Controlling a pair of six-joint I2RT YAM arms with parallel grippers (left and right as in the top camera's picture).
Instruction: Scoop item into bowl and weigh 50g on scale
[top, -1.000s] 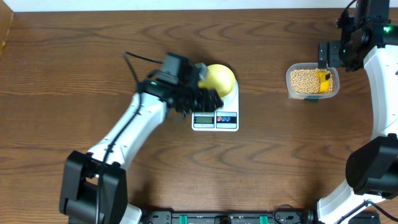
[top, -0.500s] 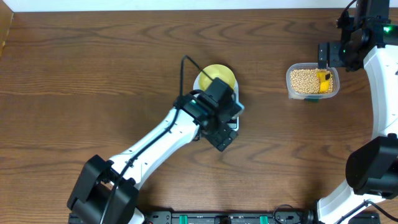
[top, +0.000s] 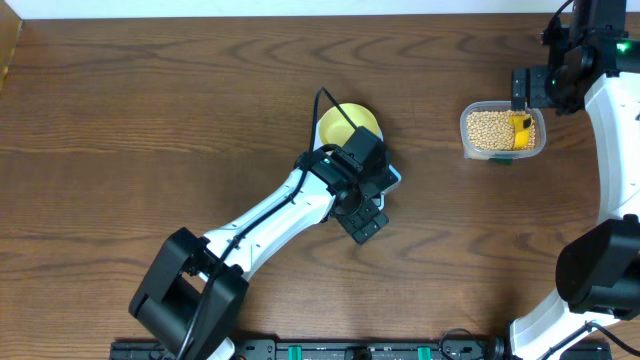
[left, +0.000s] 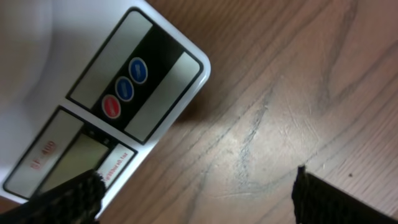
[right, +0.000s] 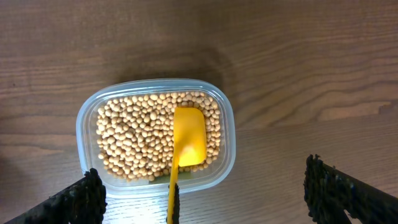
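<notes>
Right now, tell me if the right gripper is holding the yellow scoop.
No, the right gripper is open, and the scoop lies free among the beans.

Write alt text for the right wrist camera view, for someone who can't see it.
A clear plastic tub of tan beans sits on a wooden table, with a yellow scoop lying in the beans. The right gripper hangs above it, fingers open wide at the frame's lower corners.

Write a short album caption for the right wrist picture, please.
Open right claw hovers above a clear tub of beans, yellow scoop lying in them.
</notes>
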